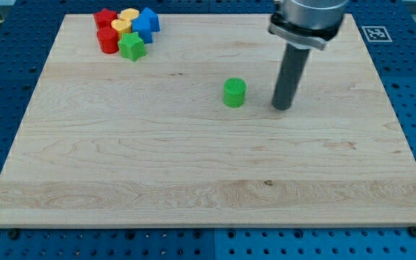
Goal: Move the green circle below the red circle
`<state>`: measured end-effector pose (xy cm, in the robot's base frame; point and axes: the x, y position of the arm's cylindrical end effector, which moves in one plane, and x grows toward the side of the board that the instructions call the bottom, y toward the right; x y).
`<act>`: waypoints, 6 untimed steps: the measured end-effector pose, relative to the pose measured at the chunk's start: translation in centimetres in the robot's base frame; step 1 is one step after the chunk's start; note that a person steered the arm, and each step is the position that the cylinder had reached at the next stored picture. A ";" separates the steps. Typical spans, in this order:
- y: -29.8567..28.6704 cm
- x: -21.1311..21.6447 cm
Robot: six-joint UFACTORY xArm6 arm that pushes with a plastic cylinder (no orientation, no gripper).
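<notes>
Surface: a pale wooden board (193,166) lying on a blue perforated bench (6,58); a printed marker tag (373,33) sits off the board's corner at the view's top right.
Arm: a grey housing (307,20) enters from the view's top, ending in a straight dark rod (289,76).
Pincer: none fitted; the arm carries only the rod, so there is nothing to open or close.
My tip (282,107): resting on the board, near the green circle at its 3 o'clock, a clear gap between them, not touching.
Green circle (234,92): upright, alone on the board just above centre, well apart from the other blocks.
Red circle (107,40): in the cluster at the view's top left, at roughly 10 o'clock from the green circle.
Cluster: a second red block (105,18), two yellow blocks (128,14) (120,27), two blue blocks (150,17) (141,30) and a green star (131,47), packed together; the star sits at 4 o'clock of the red circle, touching or nearly so.
</notes>
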<state>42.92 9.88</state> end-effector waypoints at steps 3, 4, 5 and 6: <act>-9.6 -1.8; -6.7 -1.8; -7.8 -3.7; -12.6 -4.9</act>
<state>38.04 -2.74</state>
